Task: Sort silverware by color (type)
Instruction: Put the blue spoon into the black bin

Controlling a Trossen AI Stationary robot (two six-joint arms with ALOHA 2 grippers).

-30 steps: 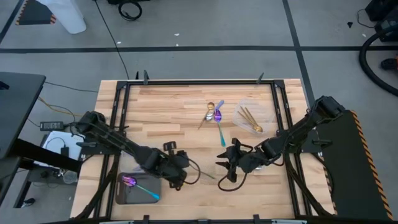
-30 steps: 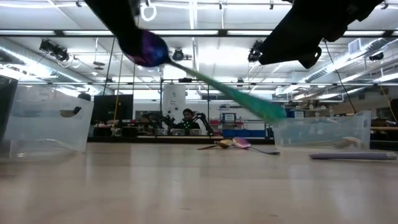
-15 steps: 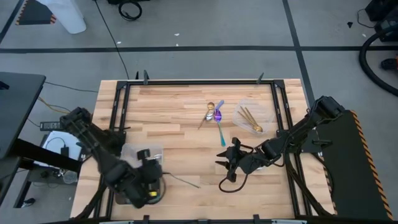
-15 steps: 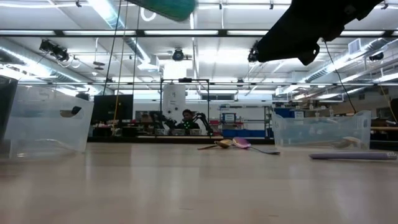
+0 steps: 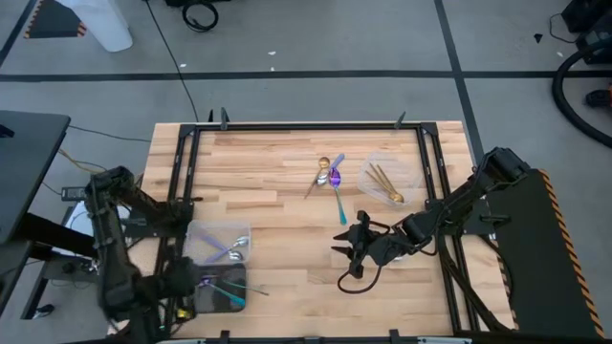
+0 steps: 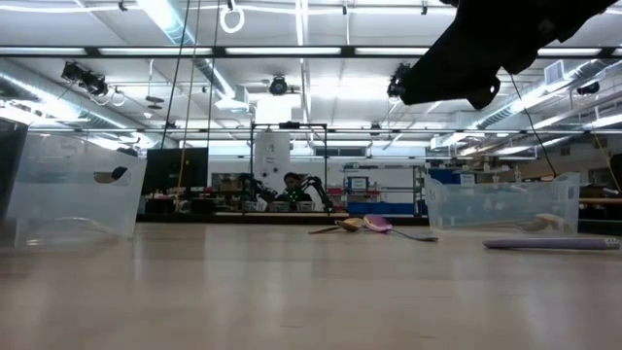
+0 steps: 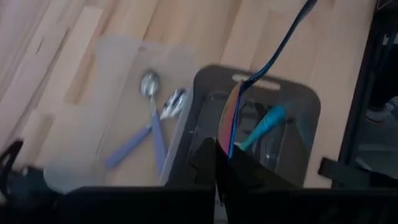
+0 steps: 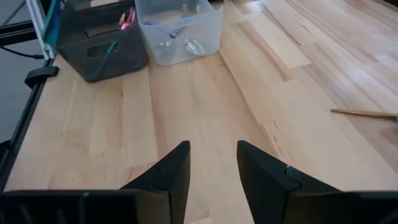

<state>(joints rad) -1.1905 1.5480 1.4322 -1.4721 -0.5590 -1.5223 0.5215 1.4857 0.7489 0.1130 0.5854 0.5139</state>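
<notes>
Left tool [image 7: 222, 163] grips our iridescent spoon [image 7: 233, 118] over grey tray [image 7: 311, 124]; next: release. Right tool [image 8: 211, 163] open, idle.

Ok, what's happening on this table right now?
The robot is sorting cutlery by colour. The left gripper is over the dark tray at the table's front-left corner, fingers shut on an iridescent spoon; a teal-handled piece already lies there. Lavender-handled spoons sit in the clear tray beside it, gold ones in another clear tray. The right gripper hovers open, empty, mid-table. A few pieces remain unsorted.
</notes>
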